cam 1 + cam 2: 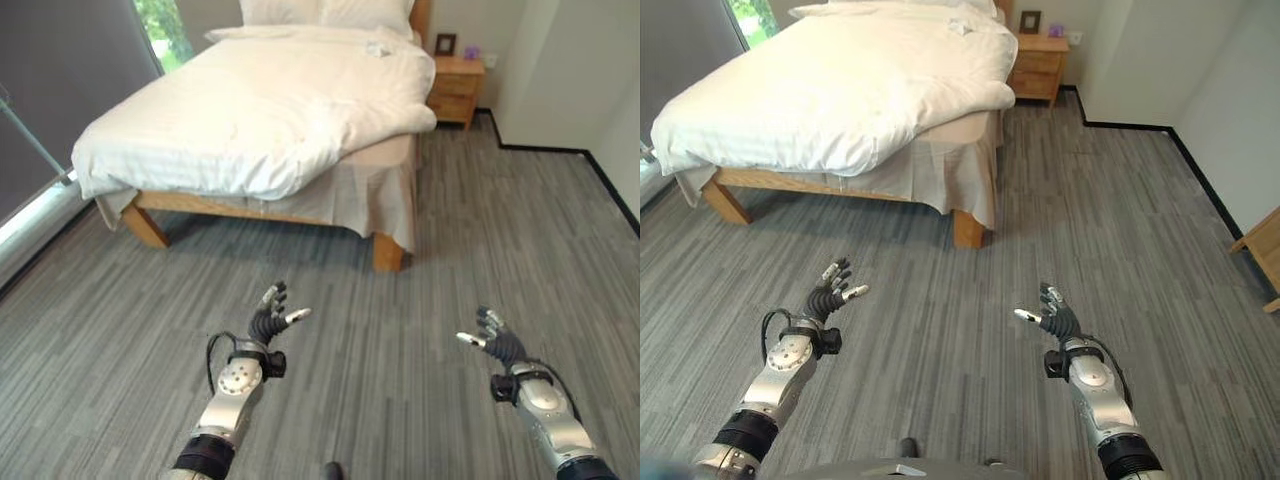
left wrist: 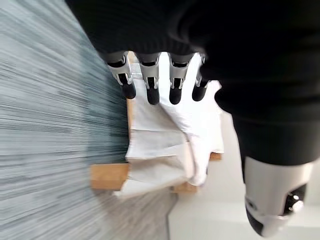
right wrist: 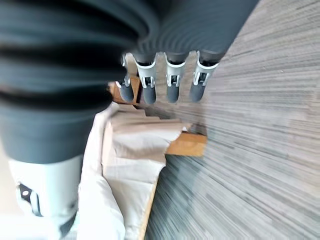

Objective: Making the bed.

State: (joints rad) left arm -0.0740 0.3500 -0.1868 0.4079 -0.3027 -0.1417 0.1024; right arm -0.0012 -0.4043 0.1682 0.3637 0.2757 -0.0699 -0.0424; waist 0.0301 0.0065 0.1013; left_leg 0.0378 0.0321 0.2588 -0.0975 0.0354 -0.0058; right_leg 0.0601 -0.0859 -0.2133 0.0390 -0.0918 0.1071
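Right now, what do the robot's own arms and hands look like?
Both arms are silver-grey with a round silver wrist joint and a dark band lower down. The left hand and right hand have silver fingers with dark tips and a light-tipped thumb; a dark ribbed cover wraps each hand's back.

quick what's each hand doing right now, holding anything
Left hand: open, holding nothing, above the floor short of the bed.
Right hand: open, holding nothing.

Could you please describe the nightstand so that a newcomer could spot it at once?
Start at the bed with its white duvet. Beside its head end, on the robot's right, stands the nightstand. It is a small wooden cabinet, with a dark picture frame on top.
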